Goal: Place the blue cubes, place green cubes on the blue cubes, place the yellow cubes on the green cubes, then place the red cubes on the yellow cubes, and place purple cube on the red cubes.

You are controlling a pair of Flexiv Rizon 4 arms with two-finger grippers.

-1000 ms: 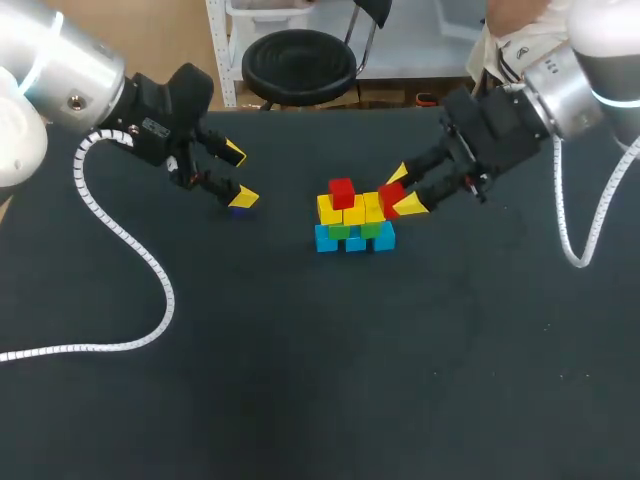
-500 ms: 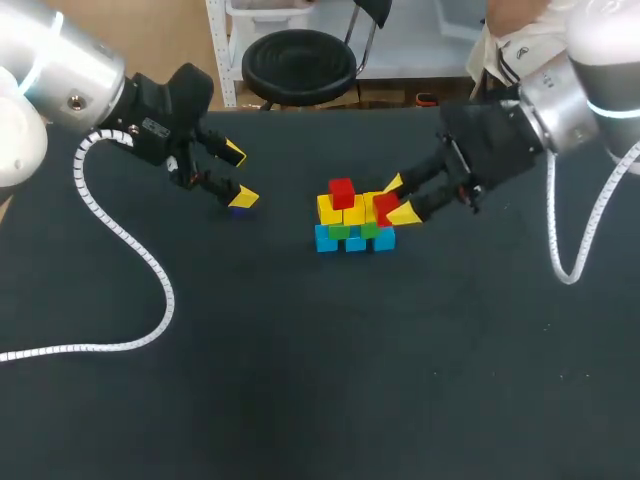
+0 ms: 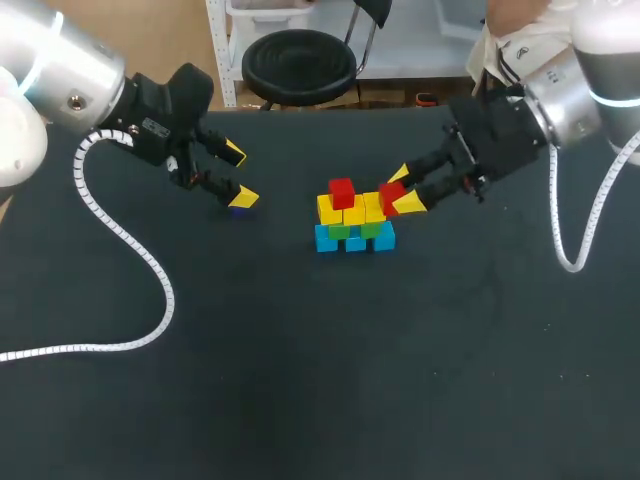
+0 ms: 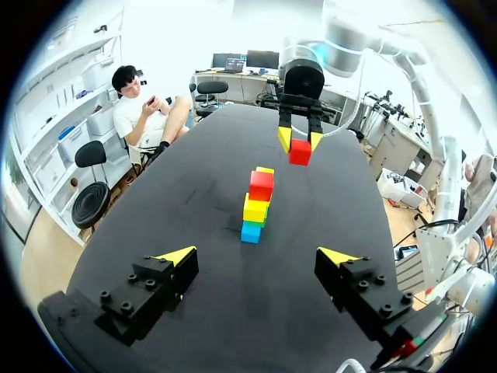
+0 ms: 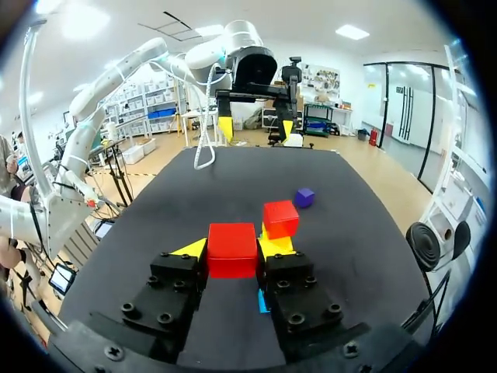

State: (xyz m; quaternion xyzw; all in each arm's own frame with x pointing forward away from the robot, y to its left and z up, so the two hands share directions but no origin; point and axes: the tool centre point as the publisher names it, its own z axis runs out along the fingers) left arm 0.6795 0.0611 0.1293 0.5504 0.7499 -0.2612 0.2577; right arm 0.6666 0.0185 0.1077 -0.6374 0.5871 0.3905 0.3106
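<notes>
Black table (image 3: 300, 400) under your arms. Directly on it: a row of blue cubes (image 3: 326, 240) near your right gripper (image 3: 403, 190), toward the left arm; one purple cube (image 5: 304, 196) close by your left gripper (image 3: 239, 175); a white coiled cable (image 3: 150, 265) looping on the near side of that gripper.

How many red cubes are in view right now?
2. One red cube sits on the yellow cubes; the second red cube is held in the right gripper by the stack's right end. None appears hidden.

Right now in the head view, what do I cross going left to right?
In order: left hand → cube stack → right hand, shut on a red cube.
</notes>
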